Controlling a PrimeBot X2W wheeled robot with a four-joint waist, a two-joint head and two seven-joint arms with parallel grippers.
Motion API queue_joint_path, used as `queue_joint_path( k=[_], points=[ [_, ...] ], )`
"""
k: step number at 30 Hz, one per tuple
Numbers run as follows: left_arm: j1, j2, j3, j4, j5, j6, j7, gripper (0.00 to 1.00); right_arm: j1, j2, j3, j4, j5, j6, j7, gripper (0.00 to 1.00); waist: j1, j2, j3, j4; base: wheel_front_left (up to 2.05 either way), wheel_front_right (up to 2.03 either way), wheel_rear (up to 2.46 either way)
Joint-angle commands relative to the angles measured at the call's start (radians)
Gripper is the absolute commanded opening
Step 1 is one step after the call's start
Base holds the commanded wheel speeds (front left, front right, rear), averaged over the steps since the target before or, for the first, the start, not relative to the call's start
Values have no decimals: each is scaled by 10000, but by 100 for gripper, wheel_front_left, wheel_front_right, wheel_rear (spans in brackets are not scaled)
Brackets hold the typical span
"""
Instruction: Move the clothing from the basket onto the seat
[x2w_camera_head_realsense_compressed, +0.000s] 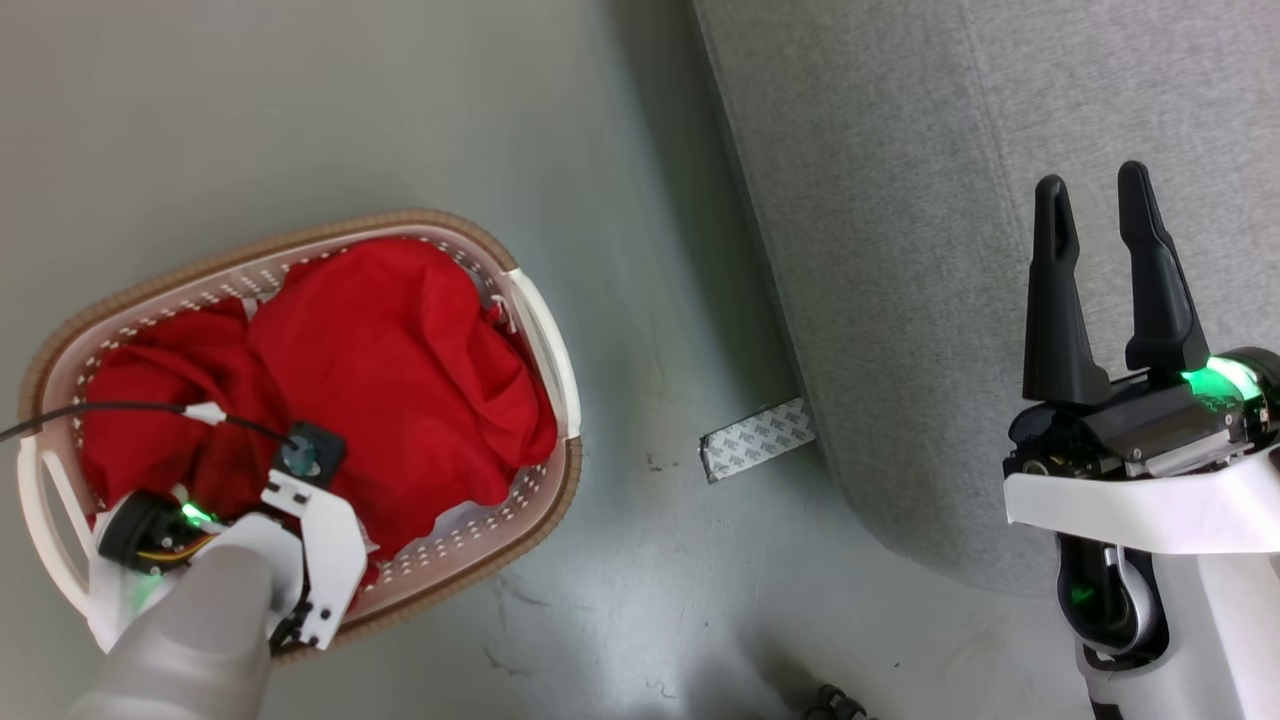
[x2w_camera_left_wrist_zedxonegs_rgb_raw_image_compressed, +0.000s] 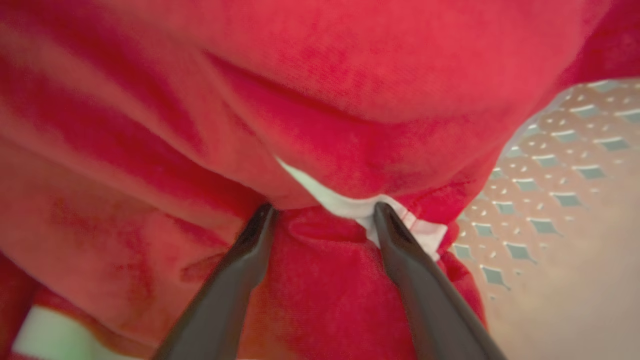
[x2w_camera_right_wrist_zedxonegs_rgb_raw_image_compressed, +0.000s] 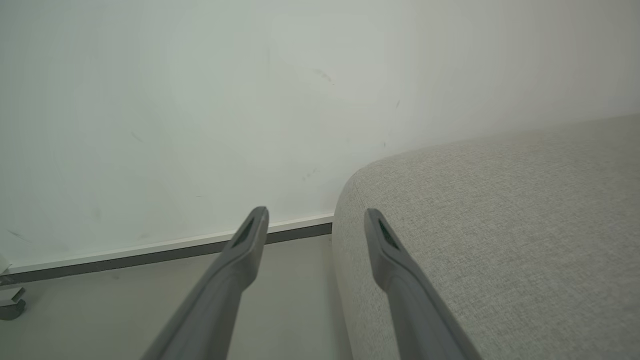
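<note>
Left gripper (x2w_camera_left_wrist_zedxonegs_rgb_raw_image_compressed: 324, 207) is down in the basket (x2w_camera_head_realsense_compressed: 548, 340) at the lower left of the head view. Seen along its fingers, they stand apart, with the tips pushed into the clothing (x2w_camera_head_realsense_compressed: 400, 350) on either side of a fold. Nothing is clamped yet. A bit of white trim (x2w_camera_left_wrist_zedxonegs_rgb_raw_image_compressed: 345, 202) shows right by the right-hand tip. The red heap lies wholly inside the basket and fills most of it. The seat (x2w_camera_head_realsense_compressed: 900, 250) is well apart, across bare floor (x2w_camera_head_realsense_compressed: 620, 600), in the upper right of the frame.

Right gripper (x2w_camera_head_realsense_compressed: 1092, 180) hangs over the seat's edge at the right, fingers spread and empty.

Now the worries. If those tips close on just the trim or a thin pinch, I'd expect the cloth to slide out on the way up. It's a bulky, soft load on a small bite. The basket looks light, so a fold snagged on the perforated wall or on a handle could drag or tip it. A long tail could also sweep the floor on the way across. A thin black cable (x2w_camera_head_realsense_compressed: 100, 407) runs over the cloth to the left wrist and might catch a fold.

As for writing, a grey strip (x2w_camera_head_realsense_compressed: 758, 438) lies on the floor against the seat's base. It carries a repeated print that is too small to read. I can't make out any brand on the basket or the arms.
</note>
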Motion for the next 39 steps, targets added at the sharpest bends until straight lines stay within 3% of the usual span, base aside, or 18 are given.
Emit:
queue_joint_path(
  k=[1,2,4,6,16,27,39],
  points=[
    [-132,115,-44,36,-75,20,-77,100,-175,-26,21,10,110,-21,-2,100,-1,0,60,34,0,0,0],
    [-154,104,-74,39,-114,20,-92,96,-182,-26,27,37,107,-21,-2,100,-1,0,64,50,0,0,0],
    [-169,65,-140,46,-223,20,-110,36,-202,-27,32,96,94,-21,-2,100,-1,0,26,84,0,0,0],
    [-133,16,-195,44,-341,21,-185,0,-229,-26,43,136,50,-21,-2,100,-1,0,-65,120,0,0,0],
    [10,-246,-517,47,-897,19,-648,0,-186,-27,-25,294,-206,-21,-2,100,-1,0,-620,361,0,0,0],
    [1315,-1584,-1124,-260,-1939,19,-2334,0,588,-33,-241,1015,-1049,-21,-2,100,-1,0,-3531,1633,0,0,0],
    [2122,-1991,-2098,-1693,-3780,19,-3384,0,1541,-34,-86,1579,-1260,-21,-2,100,-1,0,-5886,2809,0,0,0]
  ],
)
